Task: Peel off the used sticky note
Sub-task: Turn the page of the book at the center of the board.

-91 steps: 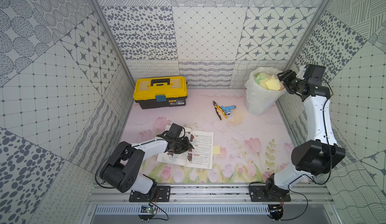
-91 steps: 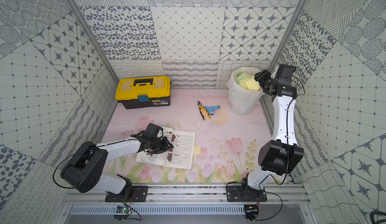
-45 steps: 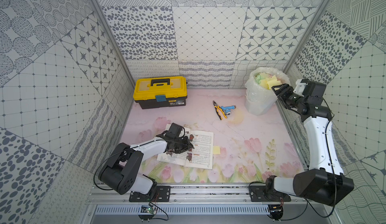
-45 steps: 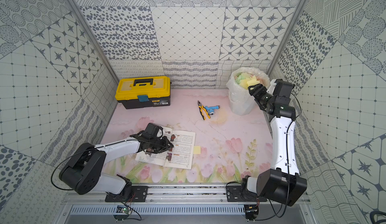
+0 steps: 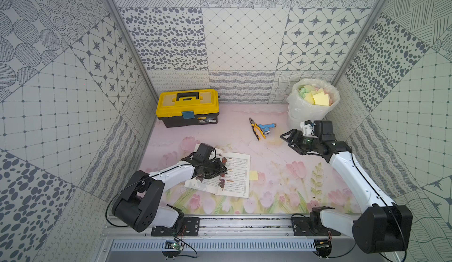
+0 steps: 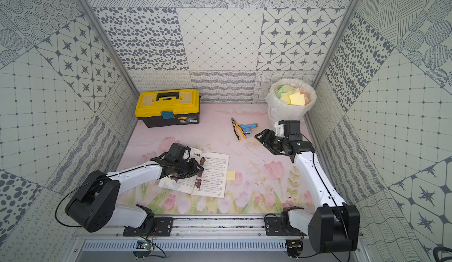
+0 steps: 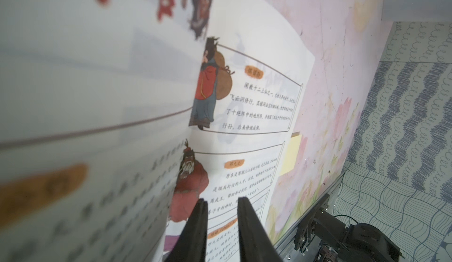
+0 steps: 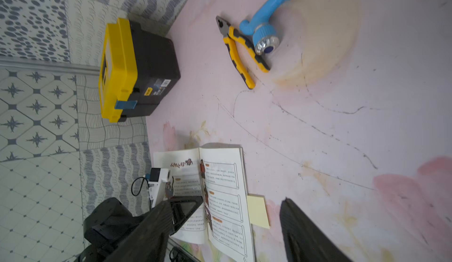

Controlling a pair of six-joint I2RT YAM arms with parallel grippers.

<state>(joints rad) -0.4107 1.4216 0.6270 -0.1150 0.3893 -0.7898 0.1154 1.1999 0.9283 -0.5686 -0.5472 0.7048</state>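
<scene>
An open book (image 5: 234, 175) lies flat on the flowered worktop (image 5: 281, 194), near its front edge. The sticky note (image 5: 253, 175), pale yellow, is stuck to the book's right-hand page. Most of it pokes out past that page's outer edge onto the worktop, and only a thin strip is tucked under the paper, as the right wrist view (image 8: 258, 210) shows.

The left claw (image 5: 223, 171) is down on the book, over the fold between the two pages. In the left wrist view its fingers (image 7: 244, 219) stand a narrow slit apart with printed page showing between them, so it is released and grasps nothing. The left-hand page bulges up close to that camera.

The right claw (image 5: 285, 137) hovers above the worktop, behind the book and off to its right, well apart from the note. Its jaws are spread wide and empty.

Further behind the book, a pair of yellow-handled pliers (image 5: 255, 132) touches a blue tap (image 5: 266, 127). A yellow and black toolbox (image 5: 188, 106) sits behind the book to its left. A white bin bag (image 5: 310, 111) holding loose coloured notes stands behind the book to its far right.
</scene>
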